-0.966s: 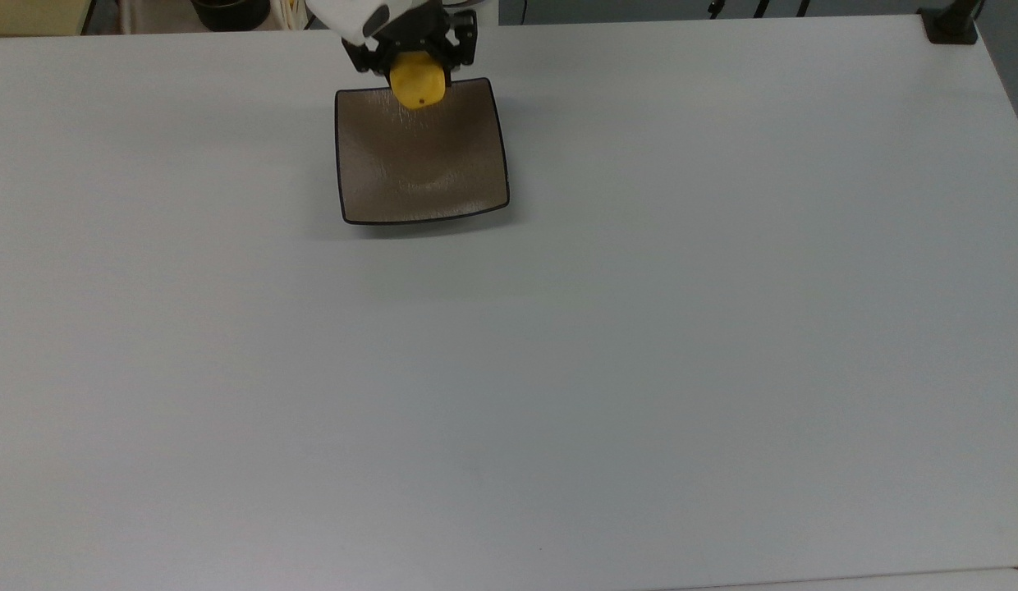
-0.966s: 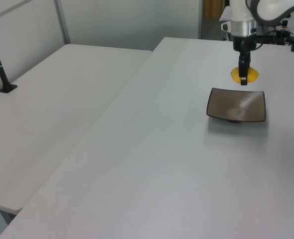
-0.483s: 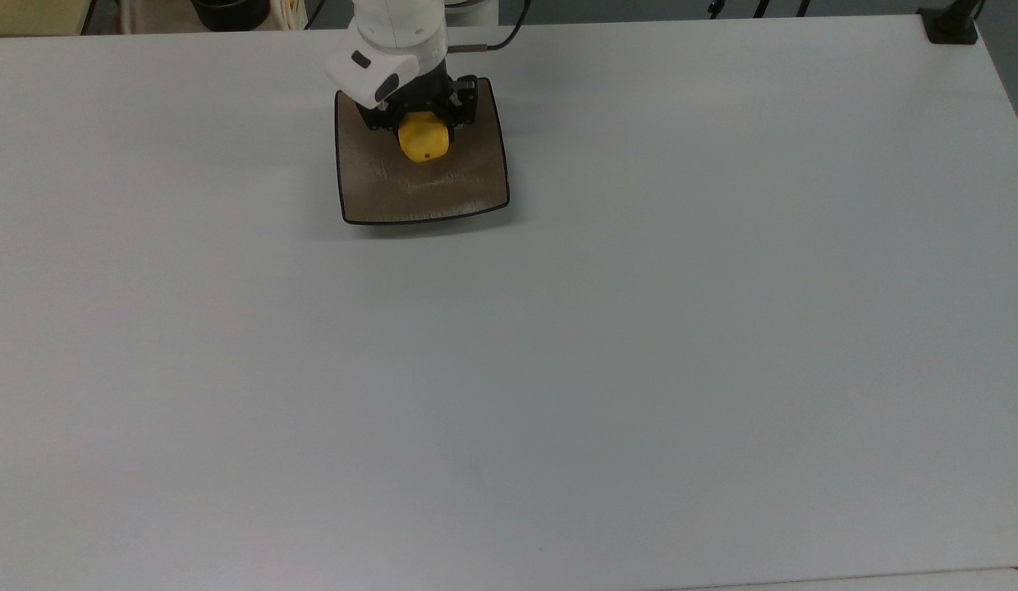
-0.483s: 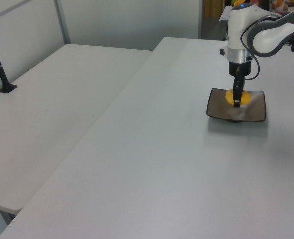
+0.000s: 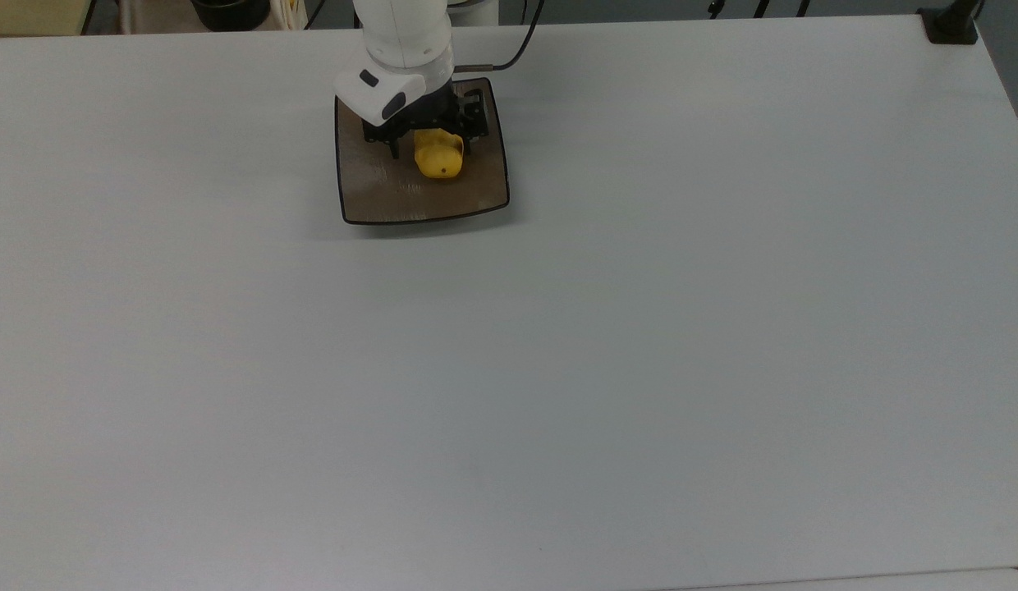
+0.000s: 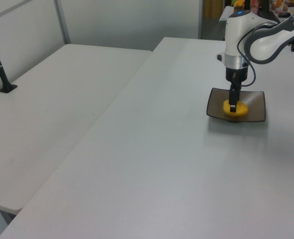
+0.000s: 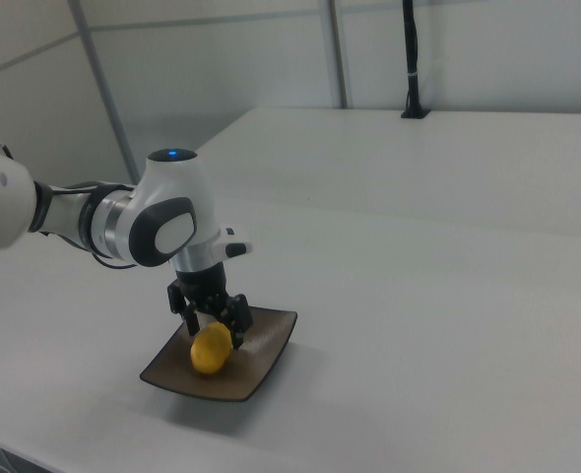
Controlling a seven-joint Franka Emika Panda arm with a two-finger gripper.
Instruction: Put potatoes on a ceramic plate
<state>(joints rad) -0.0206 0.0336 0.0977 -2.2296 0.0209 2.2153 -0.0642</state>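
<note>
While the potato (image 5: pixel 438 155) lies on the ceramic plate (image 5: pixel 394 201), the gripper (image 5: pixel 427 146) stands spread around it, released. We raise the arm straight up, so neither finger nudges the potato off the plate.

The plate (image 5: pixel 394 201) sits on the counter (image 5: pixel 640 328), near the far edge in the top view. The potato (image 5: pixel 439 156) lies in the plate, under the gripper (image 5: pixel 431 144).
</note>
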